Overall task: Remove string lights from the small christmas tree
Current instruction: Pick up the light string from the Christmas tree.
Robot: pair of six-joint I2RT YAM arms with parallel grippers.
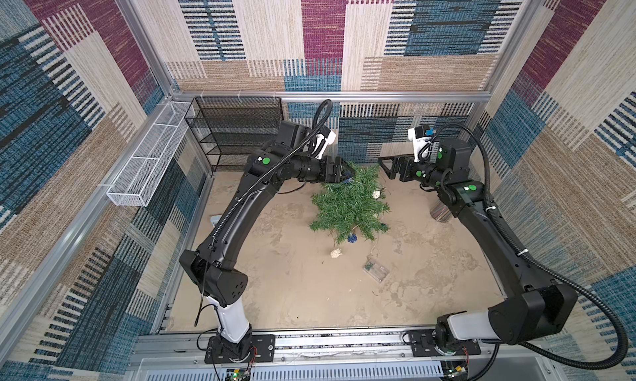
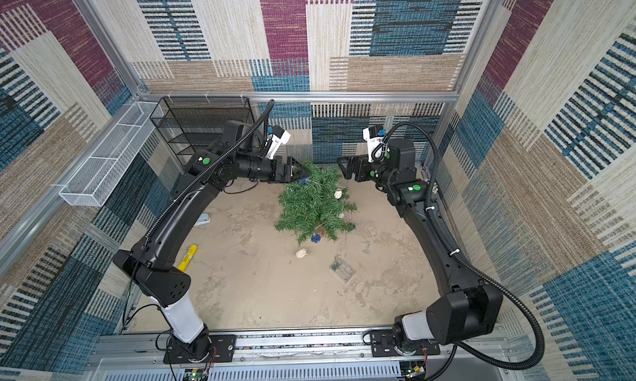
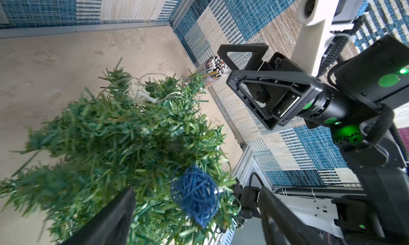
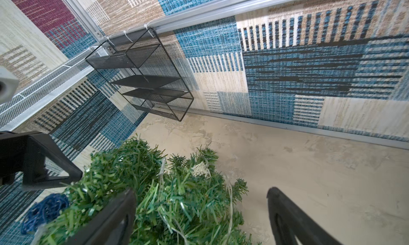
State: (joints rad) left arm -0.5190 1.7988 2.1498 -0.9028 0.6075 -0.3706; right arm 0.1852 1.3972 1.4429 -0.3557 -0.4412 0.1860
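Bushy green tree; string lights tangled in branches.

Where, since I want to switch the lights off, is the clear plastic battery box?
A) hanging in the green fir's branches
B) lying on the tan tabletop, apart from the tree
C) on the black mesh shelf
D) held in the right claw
B: in both top views the clear plastic battery box lies on the tan tabletop, apart from the small bushy green fir tree.
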